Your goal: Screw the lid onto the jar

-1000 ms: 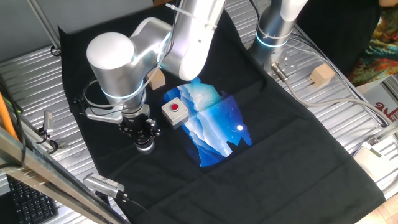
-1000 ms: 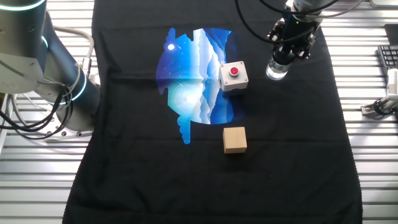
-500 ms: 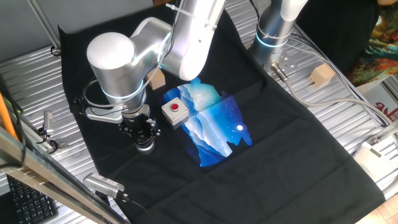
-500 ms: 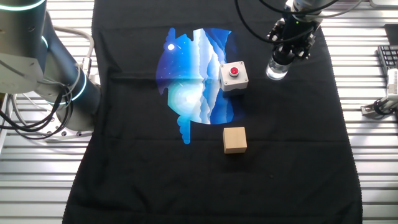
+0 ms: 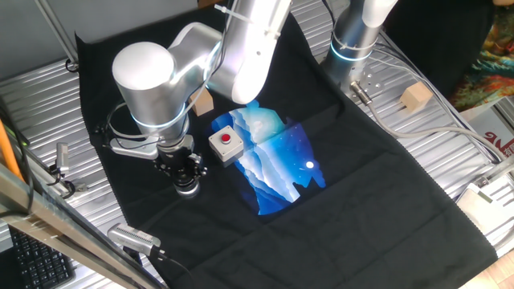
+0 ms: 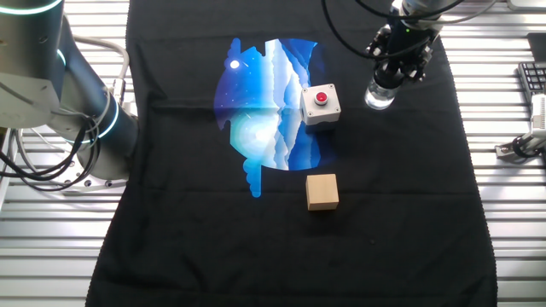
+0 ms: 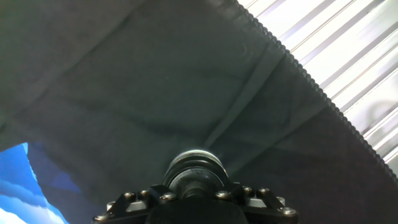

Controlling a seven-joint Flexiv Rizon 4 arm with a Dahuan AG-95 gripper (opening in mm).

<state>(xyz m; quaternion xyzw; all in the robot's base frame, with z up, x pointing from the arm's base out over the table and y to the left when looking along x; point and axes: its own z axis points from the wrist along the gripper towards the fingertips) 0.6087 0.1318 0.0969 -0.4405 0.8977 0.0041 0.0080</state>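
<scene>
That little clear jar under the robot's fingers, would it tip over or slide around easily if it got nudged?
Probably not tip: the jar looks short and squat, standing upright. It looks small and see-through, so likely light; a sideways nudge might slide it. The black cloth beneath should add some grip.

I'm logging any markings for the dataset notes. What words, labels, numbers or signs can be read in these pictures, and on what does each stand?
Red lettering on the white sheet at the right edge of one fixed view: cut off by the frame, not readable.
White box with a red button: no readable label.
Jar, wooden cube, black cloth with its blue picture, gripper: no text visible.
</scene>
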